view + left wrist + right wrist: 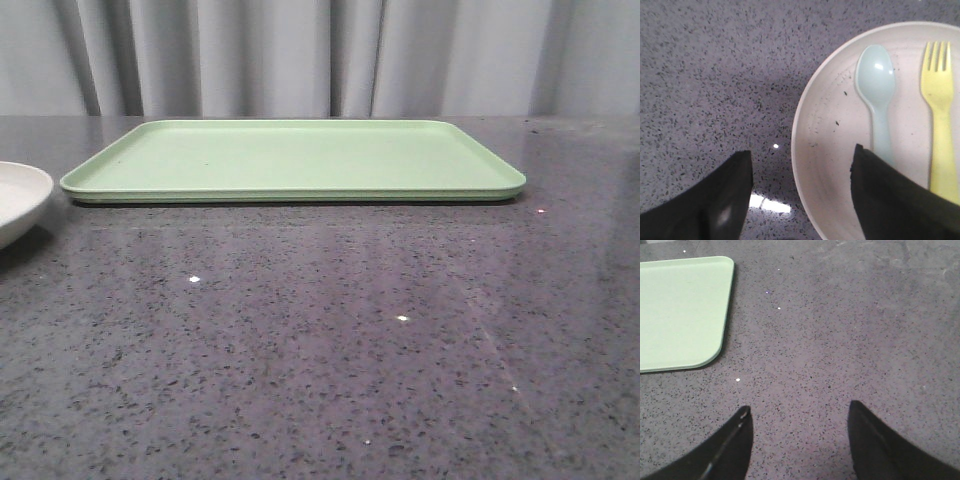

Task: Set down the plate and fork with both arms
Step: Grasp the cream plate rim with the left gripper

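Under left claw: my left claw (800, 200) hangs with its jaws apart and empty, straddling the near rim of the plate (825, 150); one finger is over the plate, the other over bare table (715, 75).
Plate contents: fork (940, 115) and spoon (877, 95) lie side by side in the plate, beyond the claw, the fork farther out.
Right claw: my right claw (800, 440) has its jaws apart, holds nothing, and hangs over bare table; the tray (680, 310) corner lies ahead and to one side.
Step in hand: judged as gripping the plate rim.
Method: lower straight, close on the rim only, lift level so the fork does not slide.
Pose: the left wrist points steeply down at the table, the right is angled well forward.
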Controlling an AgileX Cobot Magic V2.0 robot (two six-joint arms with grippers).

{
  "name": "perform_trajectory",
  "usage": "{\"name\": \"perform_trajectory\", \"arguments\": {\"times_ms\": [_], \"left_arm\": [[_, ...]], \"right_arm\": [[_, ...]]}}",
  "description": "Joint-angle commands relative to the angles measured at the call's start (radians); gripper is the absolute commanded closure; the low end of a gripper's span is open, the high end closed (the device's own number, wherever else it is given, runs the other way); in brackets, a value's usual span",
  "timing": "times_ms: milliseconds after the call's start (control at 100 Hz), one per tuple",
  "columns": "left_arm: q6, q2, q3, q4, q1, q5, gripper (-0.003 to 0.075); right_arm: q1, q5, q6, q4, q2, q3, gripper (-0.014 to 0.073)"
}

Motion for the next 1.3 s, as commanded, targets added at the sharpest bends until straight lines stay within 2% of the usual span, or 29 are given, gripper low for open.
{"name": "perform_trajectory", "arguments": {"times_ms": [0,480,1130,1290], "left_arm": [[-0.002,0.039,-0.040,0.006,0.001,-0.022,0.0293],[0.000,0.217,-0.040,0.033,0.001,-0.034,0.0309],[0.000,0.244,-0.040,0.030,0.001,-0.047,0.0692],[0.000,0.234,-0.040,0.028,0.001,-0.047,0.0741]], "right_arm": [[-0.001,-0.067,-0.006,-0.009,0.011,-0.034,0.0159],[-0.001,-0.068,-0.006,-0.009,0.011,-0.034,0.0159],[-0.001,-0.068,-0.006,-0.009,0.011,-0.034,0.0159],[-0.001,-0.068,-0.006,-0.009,0.011,-0.034,0.0159]]}}
